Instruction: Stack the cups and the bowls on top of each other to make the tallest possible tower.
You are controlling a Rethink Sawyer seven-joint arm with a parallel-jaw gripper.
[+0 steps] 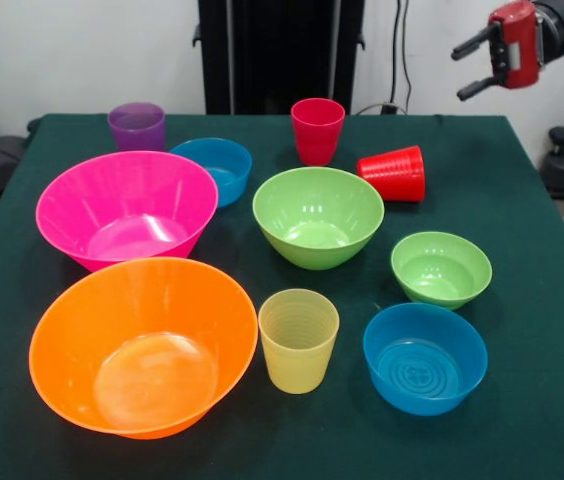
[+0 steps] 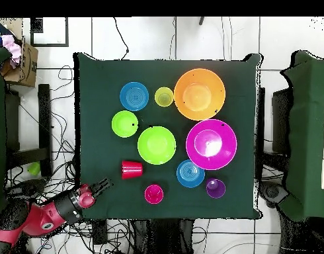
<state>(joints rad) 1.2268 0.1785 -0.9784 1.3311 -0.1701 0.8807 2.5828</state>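
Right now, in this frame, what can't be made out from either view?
- Red and black hand: front view's top edge cuts off the arm behind it.
- Tipped bright red plastic cup: its mouth faces away in front view; overhead shows only its side.
- Translucent purple tumbler: base hidden behind the large hot pink bowl.

table: dark green cloth | on it: six bowls, four cups

Arm: red and black robot arm, drawn back past the corner of the green tabletop, reaching in slantwise.
Wrist: red block with black trim, held high.
Claw: black two-fingered claw, fingers spread apart, holding nothing, above the tabletop's edge.
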